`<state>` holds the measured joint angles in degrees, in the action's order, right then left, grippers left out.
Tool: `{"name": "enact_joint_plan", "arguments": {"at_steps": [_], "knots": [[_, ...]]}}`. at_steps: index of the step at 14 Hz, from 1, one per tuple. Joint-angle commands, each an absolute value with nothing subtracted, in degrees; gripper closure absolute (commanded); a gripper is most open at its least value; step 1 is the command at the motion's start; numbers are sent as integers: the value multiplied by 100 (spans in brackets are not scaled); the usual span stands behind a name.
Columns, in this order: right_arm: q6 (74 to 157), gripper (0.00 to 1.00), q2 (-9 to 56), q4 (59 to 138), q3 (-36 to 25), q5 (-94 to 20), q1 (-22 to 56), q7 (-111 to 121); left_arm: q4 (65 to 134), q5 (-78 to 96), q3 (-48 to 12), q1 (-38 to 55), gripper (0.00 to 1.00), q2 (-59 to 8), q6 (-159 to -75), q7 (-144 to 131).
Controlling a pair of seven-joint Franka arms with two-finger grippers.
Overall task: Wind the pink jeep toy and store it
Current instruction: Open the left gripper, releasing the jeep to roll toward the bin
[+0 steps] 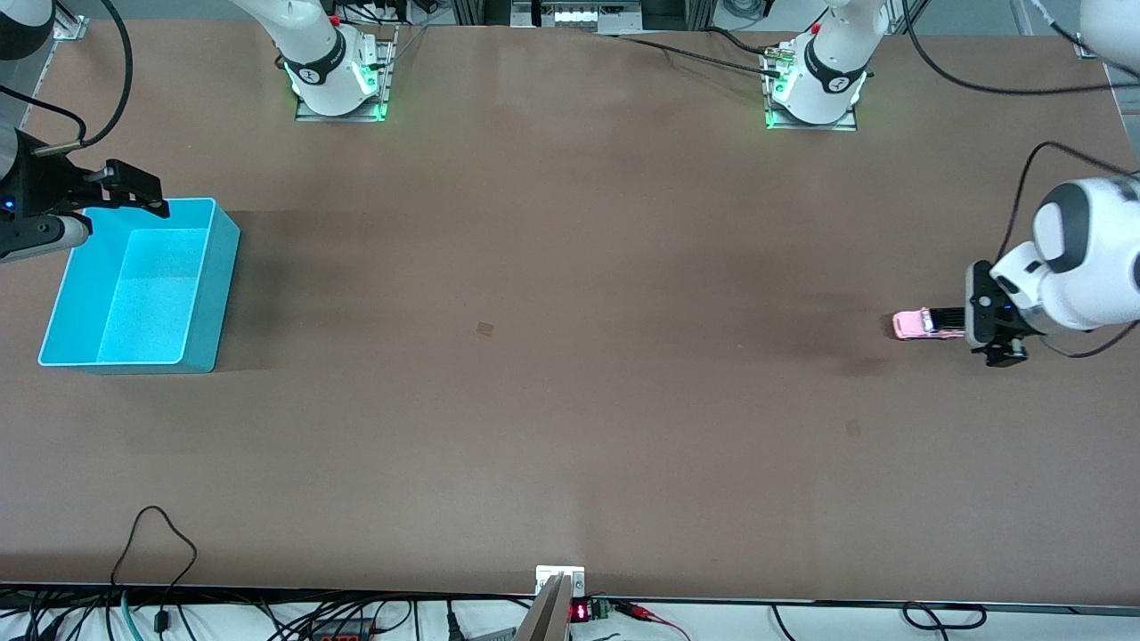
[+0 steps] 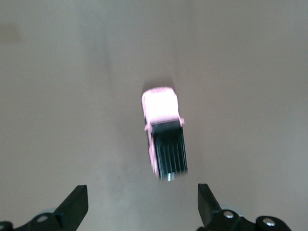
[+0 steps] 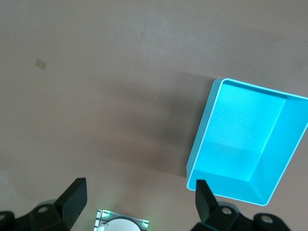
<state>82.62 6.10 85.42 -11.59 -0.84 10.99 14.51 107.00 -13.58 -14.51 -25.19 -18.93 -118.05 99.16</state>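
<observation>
Sitting on the bench [image 1: 570, 427] at the left arm's end, well apart from the cyan bin [image 1: 141, 287], the pink jeep toy [image 1: 926, 323] is resting on its wheels with its black ribbed rear roof turned toward my left claw [image 2: 142, 204]. I am hovering that claw just beside the rear of the jeep, fingers spread wide and holding nothing; in the left wrist view the jeep lies between the lines of my two fingertips [image 2: 77, 199] but clear of both.

The toy is tiny and rolls freely, so I am judging that one finger touching first could nudge it away or skew it before the other closes. Pinching only the ribbed roof end risks the jeep pivoting or squirting out. If I drag it to wind it with too light a grip, the wheels may skid instead of turning; pressing too hard may tip it.

My right claw [image 3: 139, 202] is waiting, open and empty, over the edge of the cyan bin at the right arm's end. Any release from too high could bounce the jeep off the bin's rim.
</observation>
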Motion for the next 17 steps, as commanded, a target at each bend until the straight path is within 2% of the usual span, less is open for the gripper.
{"name": "enact_joint_plan", "arguments": {"at_steps": [1,17], "knots": [[8183,0,562,8552,-1160,-88,1090,1433,10644,-1179,-1573,-2566,0,-1653,-11514,9967],[8200,0,589,8543,-1169,-88,1090,1433,10714,-730,-1635,-1925,0,-1933,-11619,9897]]}}
